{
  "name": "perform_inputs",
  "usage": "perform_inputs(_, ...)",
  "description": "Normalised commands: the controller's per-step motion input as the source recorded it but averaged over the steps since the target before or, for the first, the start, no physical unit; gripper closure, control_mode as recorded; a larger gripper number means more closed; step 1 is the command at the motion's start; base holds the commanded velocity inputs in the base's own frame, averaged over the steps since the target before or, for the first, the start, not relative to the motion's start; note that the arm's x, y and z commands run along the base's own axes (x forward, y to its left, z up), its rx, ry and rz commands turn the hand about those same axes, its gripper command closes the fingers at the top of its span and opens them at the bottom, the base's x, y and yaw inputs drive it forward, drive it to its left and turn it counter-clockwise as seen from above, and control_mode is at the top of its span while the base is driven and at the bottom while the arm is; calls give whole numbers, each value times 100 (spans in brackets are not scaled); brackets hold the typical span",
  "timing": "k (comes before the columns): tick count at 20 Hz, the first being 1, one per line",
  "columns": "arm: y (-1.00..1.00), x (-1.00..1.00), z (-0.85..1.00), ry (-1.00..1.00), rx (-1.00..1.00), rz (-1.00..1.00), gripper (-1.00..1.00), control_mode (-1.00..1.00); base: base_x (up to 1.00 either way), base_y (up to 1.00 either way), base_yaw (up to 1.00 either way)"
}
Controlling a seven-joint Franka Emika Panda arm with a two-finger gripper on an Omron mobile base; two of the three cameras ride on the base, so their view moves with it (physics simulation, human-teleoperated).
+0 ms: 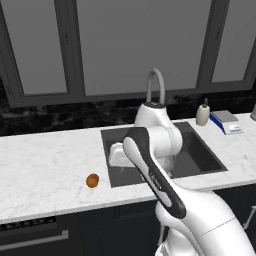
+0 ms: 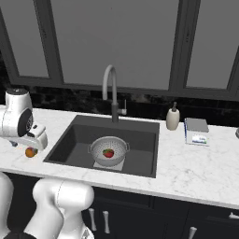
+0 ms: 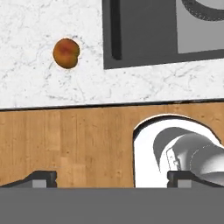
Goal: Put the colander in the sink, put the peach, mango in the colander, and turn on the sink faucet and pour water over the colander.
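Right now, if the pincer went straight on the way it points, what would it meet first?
Probably the wooden floor in front of the counter. The open pincer looks down past the counter's edge; the peach lies off that line, further in on the marble. Depth is unclear.

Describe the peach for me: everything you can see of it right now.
The peach is a small round orange fruit with a brownish-red blush, whole and unmarked. It rests on the white marbled counter, left of the sink and near the counter's front edge. Nothing touches it but the counter. The gripper hangs open, well clear of it, with empty jaws. It is not yet in the colander.
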Motion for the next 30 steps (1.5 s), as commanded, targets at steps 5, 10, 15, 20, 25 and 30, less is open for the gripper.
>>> perform_inputs(5,86,34,-67,0,9,0,-100,-100,0,0,0)
perform_inputs(10,68,52,-38,0,2,0,-100,-100,0,0,0)
perform_inputs(15,32,46,-1,1,-3,0,-100,-100,0,0,0)
perform_inputs(20,6,50,-12,3,-10,0,-100,-100,0,0,0)
perform_inputs(25,0,43,-32,0,-12,0,-100,-100,0,0,0)
perform_inputs(30,8,30,-29,0,-8,0,-100,-100,0,0,0)
